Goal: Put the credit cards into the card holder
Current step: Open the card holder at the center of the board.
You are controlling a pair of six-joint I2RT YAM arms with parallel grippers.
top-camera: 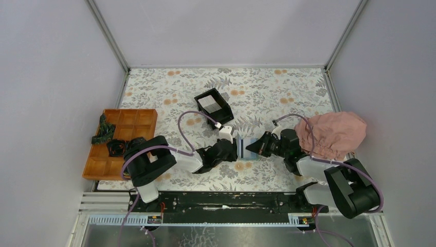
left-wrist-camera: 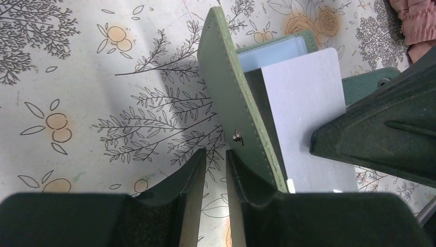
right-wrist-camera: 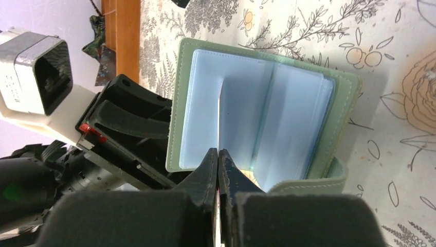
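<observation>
- Right gripper (right-wrist-camera: 218, 157): fingers pressed together on the near edge of a credit card (left-wrist-camera: 303, 103), which is held edge-up and aimed into the open card holder (right-wrist-camera: 303, 123).
- Left gripper (left-wrist-camera: 216, 164): jaws stand a little apart, with only tablecloth visible in the gap. The wallet's green cover leans upright against the outer side of one finger (a prop, it seems, not a pinch).
- The card holder stands open close to the near edge of the worktop (top-camera: 267, 87), about midway between its left and right edges, pale blue sleeves facing the right gripper.
- Step in hand, as I judge it: feeding this card into a blue sleeve. I cannot tell whether its far edge is already inside.
- Next move: slide the card along its own plane into the sleeve, with the cover braced so the wallet does not skid or fold shut.
- A pale card (top-camera: 210, 104) lies in the black box (top-camera: 226, 114) toward the far edge, probably the next one.
- Surface: floral-print covering, with a wooden tray (top-camera: 92, 167) at the left edge and a pink cloth (top-camera: 337, 134) at the right.
- Room: plain pale walls (top-camera: 216, 31) on metal framing.
</observation>
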